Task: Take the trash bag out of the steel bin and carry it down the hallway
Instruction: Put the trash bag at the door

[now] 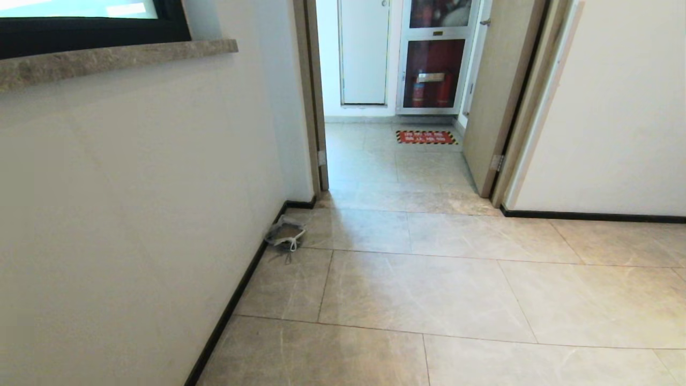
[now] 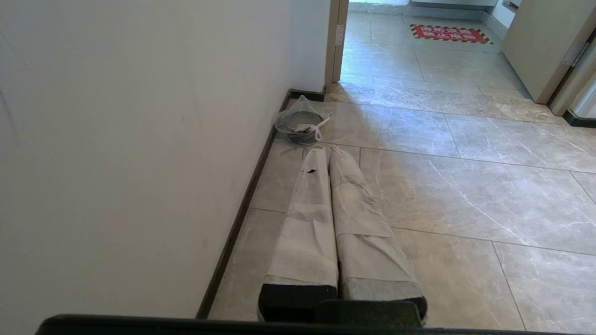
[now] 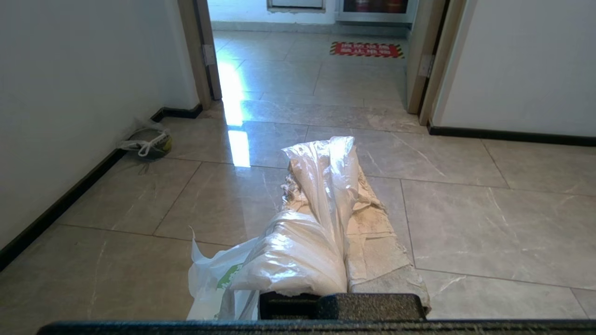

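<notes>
Right end effector [image 3: 326,153]: tape-wrapped fingers pressed together, pinching the thin white translucent plastic trash bag [image 3: 298,251] with green print, which drapes over one finger and hangs beside it.
Left end effector [image 2: 326,151]: fingers pressed together, holding nothing, above the floor.
Hallway [image 1: 429,289]: glossy beige-grey marbled tiles, white walls, black baseboards.
By the left wall: small round grey object wrapped in clear plastic [image 1: 285,236].
Ahead: open brown door [image 1: 496,96], red floor mat [image 1: 426,137].

Floor tiles [image 1: 429,289]: glossy beige-grey with pale marbled veining. Walls [image 1: 134,214]: white. Baseboard [image 1: 230,305]: black. Door [image 1: 490,96]: light brown. Floor mat [image 1: 426,137]: red, with a yellow-and-black striped border. Trash bag [image 3: 298,251]: translucent white with green print. Window sill [image 1: 107,59]: speckled grey-brown stone.
</notes>
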